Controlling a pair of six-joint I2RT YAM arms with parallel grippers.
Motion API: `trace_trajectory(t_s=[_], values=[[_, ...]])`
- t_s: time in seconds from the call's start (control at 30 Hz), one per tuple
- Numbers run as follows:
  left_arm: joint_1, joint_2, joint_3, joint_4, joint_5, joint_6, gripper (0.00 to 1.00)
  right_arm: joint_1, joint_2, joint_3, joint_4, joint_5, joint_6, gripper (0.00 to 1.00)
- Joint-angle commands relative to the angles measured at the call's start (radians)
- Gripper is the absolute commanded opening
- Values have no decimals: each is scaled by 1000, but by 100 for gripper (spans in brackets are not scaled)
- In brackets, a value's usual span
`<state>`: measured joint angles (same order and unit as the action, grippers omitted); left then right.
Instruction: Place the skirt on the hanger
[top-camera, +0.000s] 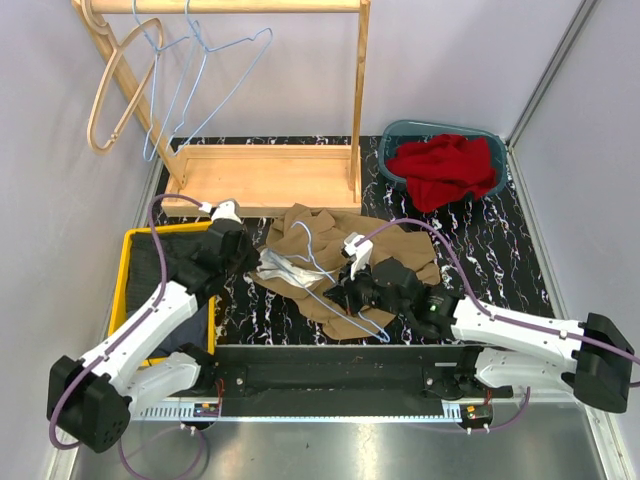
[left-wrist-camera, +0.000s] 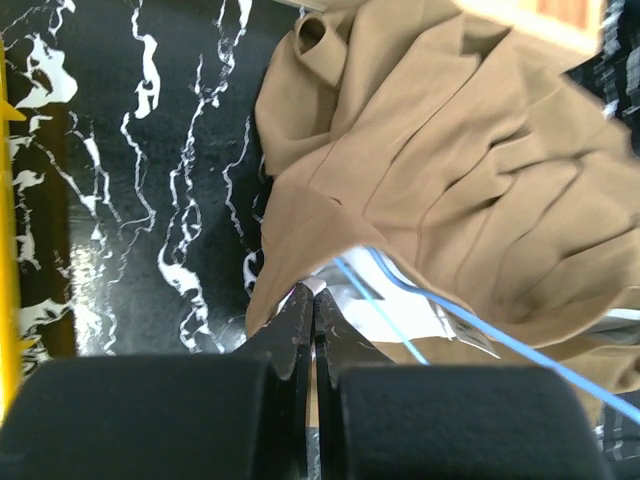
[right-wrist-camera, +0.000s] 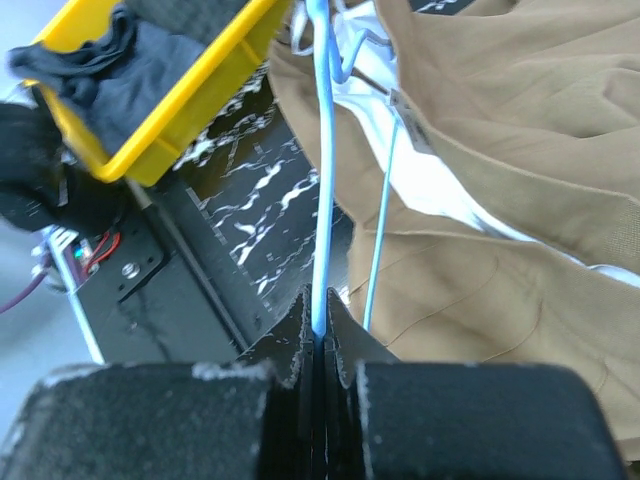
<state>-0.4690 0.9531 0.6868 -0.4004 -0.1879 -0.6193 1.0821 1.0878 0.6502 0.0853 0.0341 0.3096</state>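
Right tool (right-wrist-camera: 318, 312) clamped on blue hanger (right-wrist-camera: 321, 150) | left tool (left-wrist-camera: 313, 293) closed, pinching tan skirt (left-wrist-camera: 450, 150) edge

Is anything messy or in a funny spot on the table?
Yes. The tan skirt lies crumpled in a heap on the table. A blue wire hanger is held up by the right gripper, partly caught up in its folds, not hanging on the wooden rack behind it.

The left arm (top-camera: 150, 320) is stretched forward from its base and angled inward, and the left gripper (left-wrist-camera: 312, 292) is held low with its jaws pressed together. The right arm (top-camera: 510, 325) is laid low and reached leftward toward the middle, with the right gripper (right-wrist-camera: 320, 315) likewise clamped tight.
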Motion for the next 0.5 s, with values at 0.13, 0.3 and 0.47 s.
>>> trace_trajectory(t_s=[0.13, 0.3, 0.47], values=[[46, 88, 106, -69, 60, 59, 0, 12, -137, 52, -41, -109, -27, 0], [78, 88, 108, -60, 114, 50, 0, 12, -128, 58, -41, -174, -35, 0], [107, 64, 100, -58, 140, 49, 0, 13, -95, 46, -3, -186, -33, 0]])
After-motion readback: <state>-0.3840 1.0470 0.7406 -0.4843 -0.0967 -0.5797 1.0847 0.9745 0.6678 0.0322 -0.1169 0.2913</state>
